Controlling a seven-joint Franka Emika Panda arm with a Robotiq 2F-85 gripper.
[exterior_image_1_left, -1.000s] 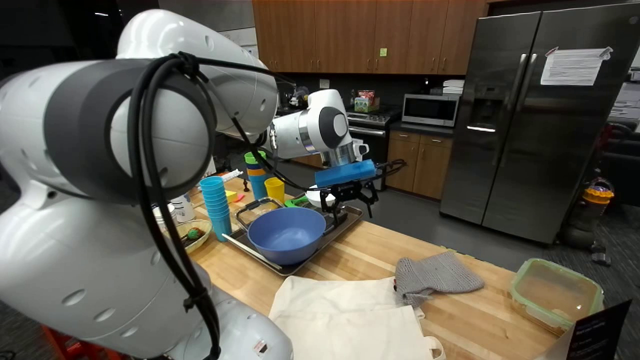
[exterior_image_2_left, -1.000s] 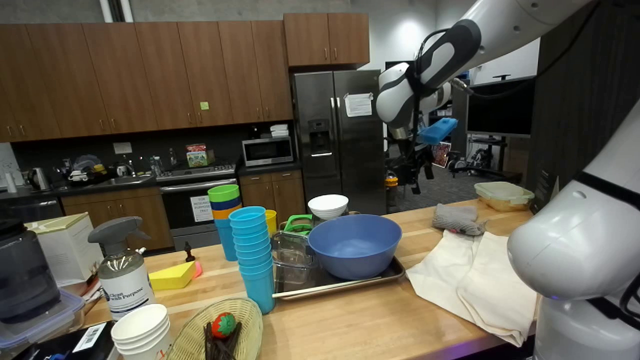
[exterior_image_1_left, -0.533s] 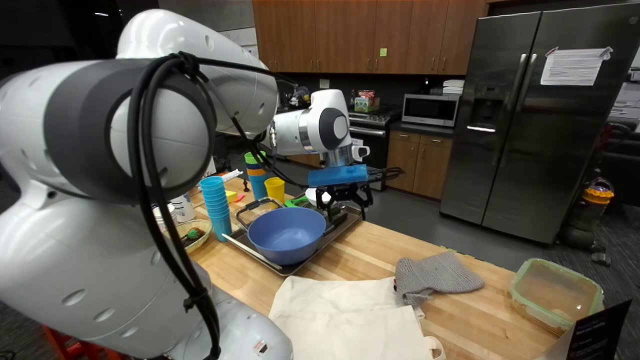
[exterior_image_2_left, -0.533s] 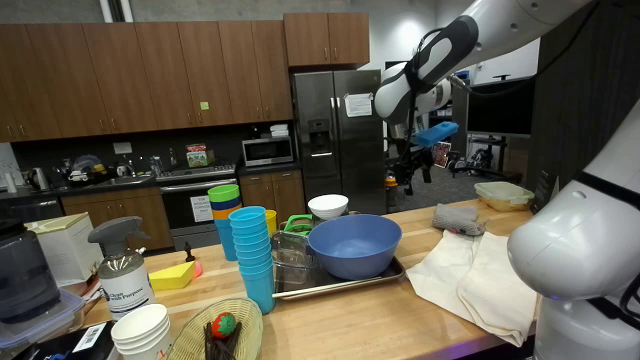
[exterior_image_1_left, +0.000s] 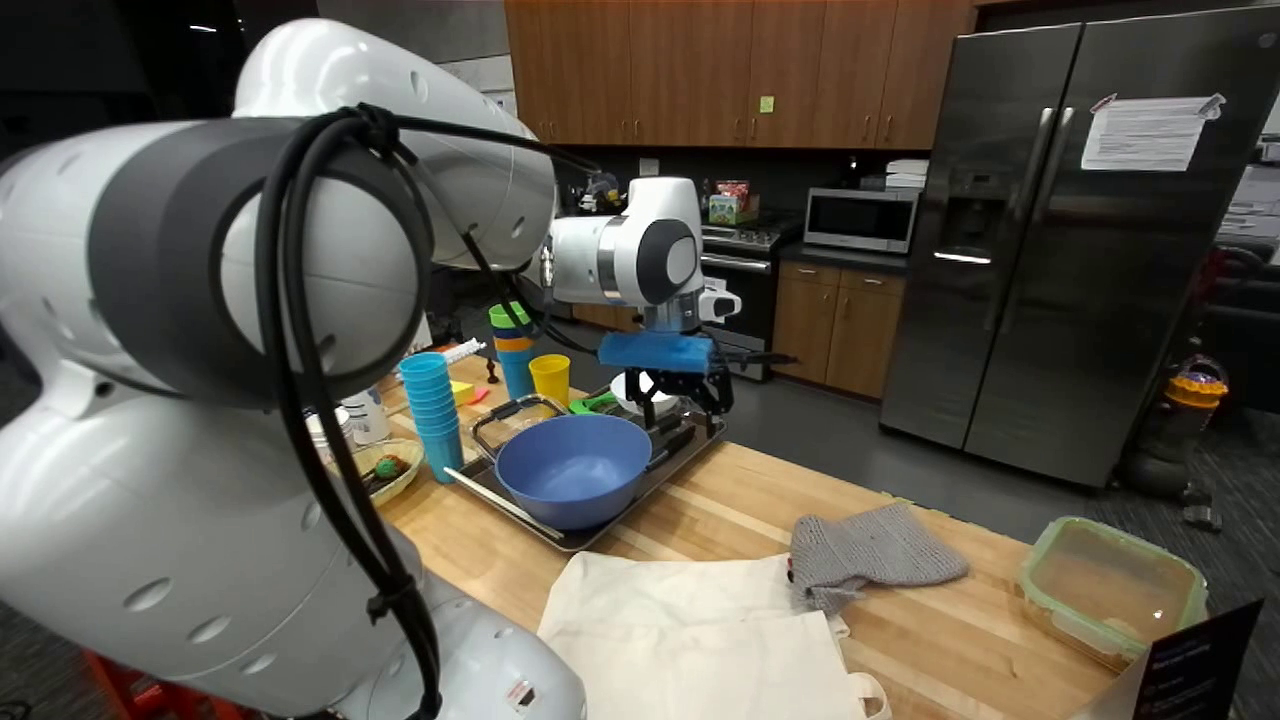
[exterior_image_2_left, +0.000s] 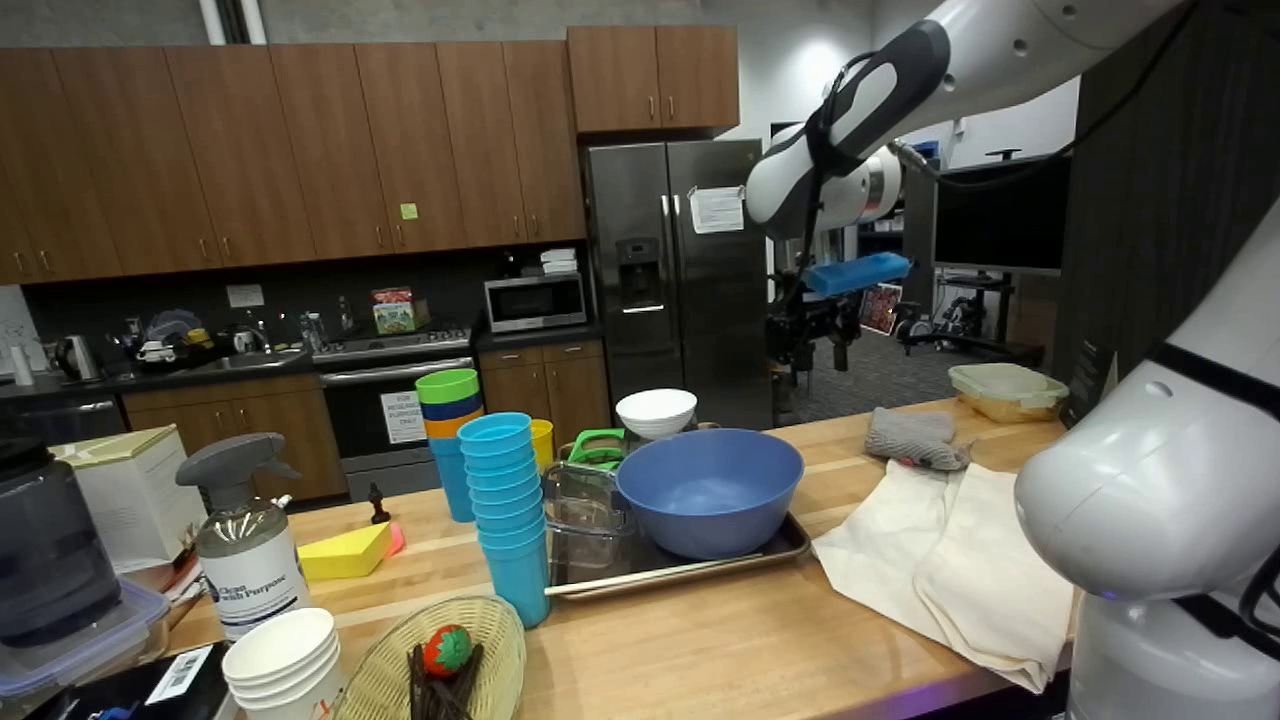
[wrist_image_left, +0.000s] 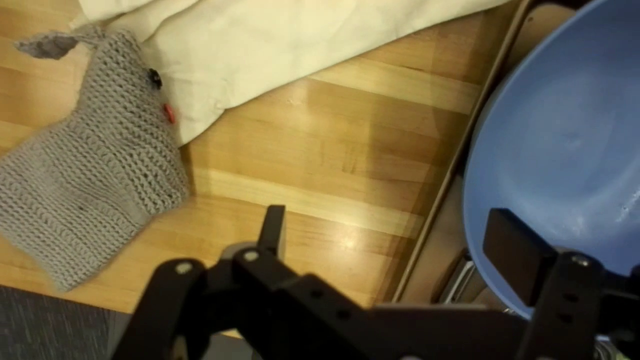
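Observation:
My gripper (wrist_image_left: 389, 215) stands open, its black fingers wide apart with nothing between them. Seen from the wrist, it is above the wooden table, and one of its fingers (wrist_image_left: 520, 255) overlaps the rim of the blue bowl (wrist_image_left: 565, 125); contact cannot be told. In an exterior view the gripper (exterior_image_1_left: 682, 415) hangs behind the blue bowl (exterior_image_1_left: 573, 480), over the far end of the dark tray (exterior_image_1_left: 690, 455). The bowl sits on that tray. A grey knitted piece (wrist_image_left: 95, 160) lies on the cream cloth bag (wrist_image_left: 280, 50) and the table, right of the gripper.
A white bowl (exterior_image_2_left: 657, 410), a glass dish (exterior_image_2_left: 585, 505) and a green item (exterior_image_2_left: 597, 447) are by the blue bowl. Stacked blue cups (exterior_image_2_left: 510, 520), a wicker basket (exterior_image_2_left: 500, 640) and a spray bottle (exterior_image_2_left: 250, 560) stand nearby. A lidded container (exterior_image_1_left: 1115, 590) is near the table's end.
The gripper has shifted left in both exterior views and levelled out from a tilt, with a clear turn of the wrist. It stays open. The objects on the table have not moved.

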